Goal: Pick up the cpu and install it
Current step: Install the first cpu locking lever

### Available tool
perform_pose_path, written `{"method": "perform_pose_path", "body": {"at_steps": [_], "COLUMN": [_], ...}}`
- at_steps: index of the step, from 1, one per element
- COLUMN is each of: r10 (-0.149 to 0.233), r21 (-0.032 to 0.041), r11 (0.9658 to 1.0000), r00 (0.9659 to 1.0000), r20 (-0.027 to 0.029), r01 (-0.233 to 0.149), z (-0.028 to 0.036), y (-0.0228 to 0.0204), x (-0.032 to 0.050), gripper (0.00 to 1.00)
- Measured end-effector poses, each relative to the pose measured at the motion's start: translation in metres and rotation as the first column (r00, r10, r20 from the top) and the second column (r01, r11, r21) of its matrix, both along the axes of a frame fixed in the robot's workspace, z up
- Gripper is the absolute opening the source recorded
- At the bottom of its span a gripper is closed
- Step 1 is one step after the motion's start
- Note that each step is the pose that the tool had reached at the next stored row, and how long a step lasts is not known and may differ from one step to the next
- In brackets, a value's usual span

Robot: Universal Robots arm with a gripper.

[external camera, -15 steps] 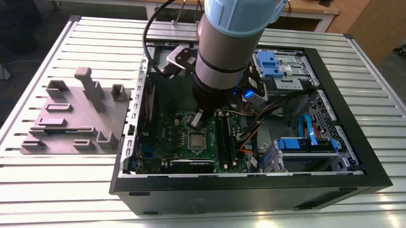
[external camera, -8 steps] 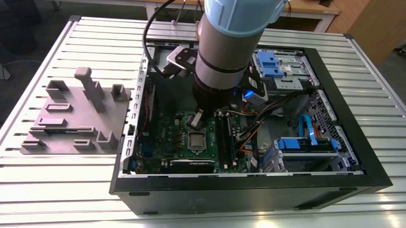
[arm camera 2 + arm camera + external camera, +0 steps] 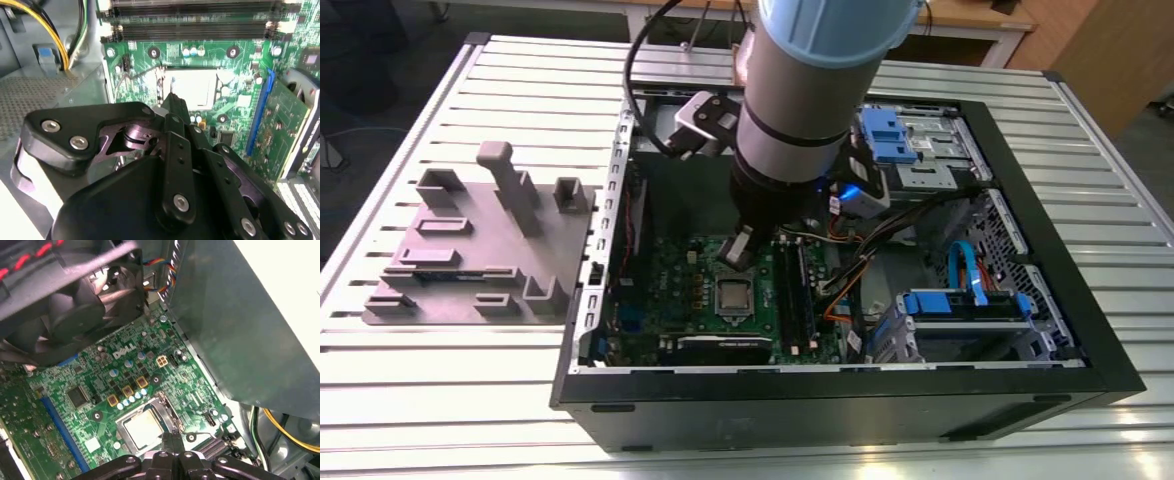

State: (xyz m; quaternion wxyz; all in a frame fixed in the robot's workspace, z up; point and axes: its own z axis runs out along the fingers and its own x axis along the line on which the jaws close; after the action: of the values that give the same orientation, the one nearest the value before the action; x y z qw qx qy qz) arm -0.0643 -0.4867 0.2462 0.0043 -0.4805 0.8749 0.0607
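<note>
Hanging inside an open black steel computer case, the gripper sits low over the green motherboard. Its matte black links carry bright round screw heads. In the first wrist view the two slim dark fingers look pressed together at their tips, with nothing seen between them.

The cpu is a flat square with a dull silver-grey sheen. It lies level in its metal-framed socket on the board, just beside the fingertips and not gripped. In the second wrist view it glares pale white just past the finger tip.

Around it:
- small round silver-topped capacitors stand in a row near the socket;
- long black memory slots run side by side beyond the socket;
- an upright green expansion card stands in a blue slot;
- a black round fan overhangs the board;
- yellow cables curve down past a perforated grey panel.

In the exterior view the thick grey arm hides the middle of the case. Blue plastic drive latches sit toward the exterior view's right. The case rests on a ribbed aluminium table. A grey moulded fixture with upright posts stands at the exterior view's left.
</note>
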Motion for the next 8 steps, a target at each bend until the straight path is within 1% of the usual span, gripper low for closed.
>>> {"method": "perform_pose_path", "body": {"at_steps": [4, 8], "r10": [0.0, 0.0], "r21": [0.0001, 0.0], "r11": [1.0, 1.0], "r00": [1.0, 1.0], "r20": [-0.0001, -0.0001], "r01": [0.0, 0.0], "z": [-0.0001, -0.0001], "y": [0.0004, 0.001], "x": [0.0055, 0.0082], "gripper": [0.11, 0.11]}}
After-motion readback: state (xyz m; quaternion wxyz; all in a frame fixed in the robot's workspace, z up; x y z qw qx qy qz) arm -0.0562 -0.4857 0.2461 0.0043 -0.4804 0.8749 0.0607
